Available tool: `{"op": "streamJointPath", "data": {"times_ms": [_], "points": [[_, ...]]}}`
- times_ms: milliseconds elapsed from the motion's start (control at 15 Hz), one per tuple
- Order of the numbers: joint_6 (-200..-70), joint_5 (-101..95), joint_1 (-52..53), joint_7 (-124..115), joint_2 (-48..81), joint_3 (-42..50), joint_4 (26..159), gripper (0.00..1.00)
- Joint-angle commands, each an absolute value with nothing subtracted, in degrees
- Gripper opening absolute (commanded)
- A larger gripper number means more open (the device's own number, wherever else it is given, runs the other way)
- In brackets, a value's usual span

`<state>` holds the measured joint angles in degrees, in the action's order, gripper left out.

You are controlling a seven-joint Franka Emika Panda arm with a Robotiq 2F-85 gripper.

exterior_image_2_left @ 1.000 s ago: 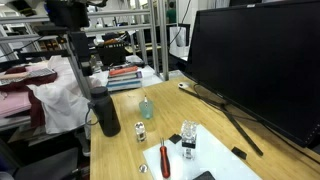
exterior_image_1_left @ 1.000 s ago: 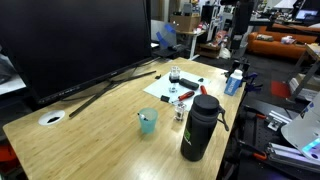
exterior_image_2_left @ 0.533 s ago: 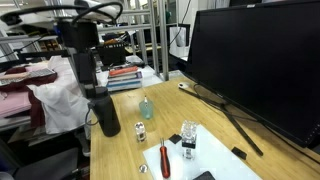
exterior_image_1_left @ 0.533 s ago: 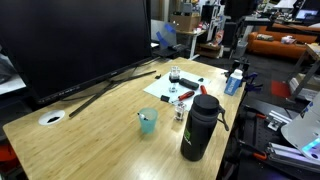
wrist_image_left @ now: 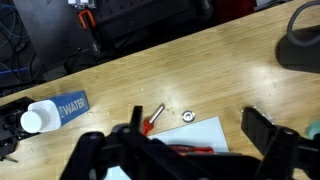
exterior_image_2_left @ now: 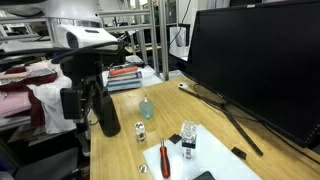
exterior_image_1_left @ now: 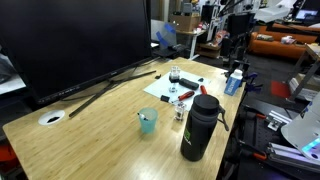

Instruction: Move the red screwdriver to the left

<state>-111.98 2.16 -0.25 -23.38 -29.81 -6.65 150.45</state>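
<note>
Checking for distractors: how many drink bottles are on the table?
2, both by the same edge of the table: the black bottle, standing, and a blue-labelled water bottle farther along. Others may be hidden.

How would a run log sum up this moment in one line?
stage: pre-grasp | gripper: open, empty | red screwdriver: lying on table, untouched

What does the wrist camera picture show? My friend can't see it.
The open gripper hangs above a wooden table, over a white paper with the red screwdriver lying on it. A small water bottle sits at left; a black bottle shows top right.
</note>
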Motion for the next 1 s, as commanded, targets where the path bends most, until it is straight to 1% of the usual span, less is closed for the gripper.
{"op": "streamJointPath", "data": {"times_ms": [0,133,267,467,800,867,933], "points": [[-111.9,2.3,-0.5,-23.4,-29.9,-6.9,150.4,1.00],[-111.9,2.3,-0.5,-23.4,-29.9,-6.9,150.4,1.00],[-114.4,4.4,-1.0,-23.5,-27.2,-5.5,150.3,1.00],[-123.1,8.2,-3.2,-23.8,-22.1,-2.1,151.5,1.00],[-132.7,10.7,-6.8,-22.7,-11.1,3.6,151.6,1.00],[-130.6,9.0,-6.4,-23.5,-14.0,2.9,152.2,1.00],[-131.7,9.2,-6.7,-23.2,-12.1,3.7,152.2,1.00]]}}
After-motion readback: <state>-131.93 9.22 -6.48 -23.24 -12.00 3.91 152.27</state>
